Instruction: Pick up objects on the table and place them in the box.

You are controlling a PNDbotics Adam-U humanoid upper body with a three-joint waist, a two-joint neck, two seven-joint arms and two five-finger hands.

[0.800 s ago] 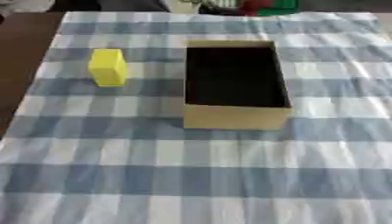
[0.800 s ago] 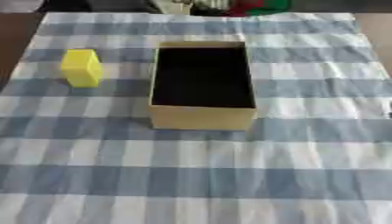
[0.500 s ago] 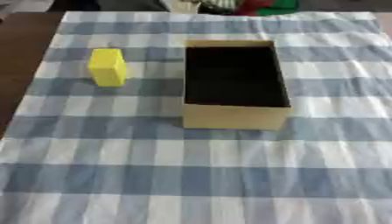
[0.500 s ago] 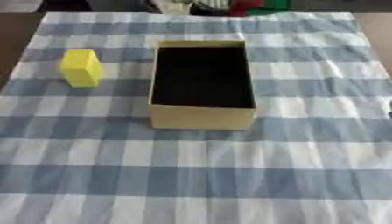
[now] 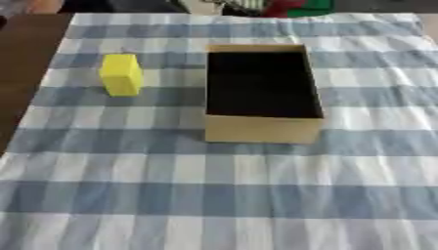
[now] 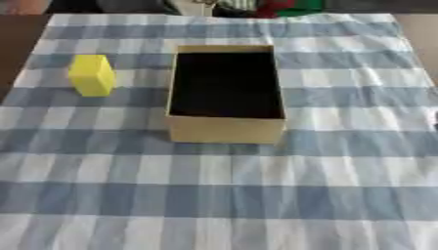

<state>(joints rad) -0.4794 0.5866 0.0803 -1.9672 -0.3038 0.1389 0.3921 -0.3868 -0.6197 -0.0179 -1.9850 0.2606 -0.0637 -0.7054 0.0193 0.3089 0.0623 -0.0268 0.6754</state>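
In the left eye view, a yellow block (image 5: 120,74) stood on the blue-and-white checked cloth (image 5: 214,195) that covered the worktop, at about ten o'clock from the middle of the scene. An open tan box (image 5: 263,93) sat just right of centre, roughly square, its dark inside showing nothing in it. The block lay at nine o'clock from the box, near it but apart, with a band of cloth between them. It too was roughly square. Neither hand showed here, so whether either was released or clenched could not be told (nothing was being grasped within sight).

In the right eye view, the same layout held, the block nearer the left edge. A dark sliver at the right edge, about three o'clock, was too small to identify. With no hand visible, which arm stood closer could not be seen; judged from the block's place on the robot's left side, the left arm probably had the shorter reach, then a short carry toward three o'clock over the box's near wall.
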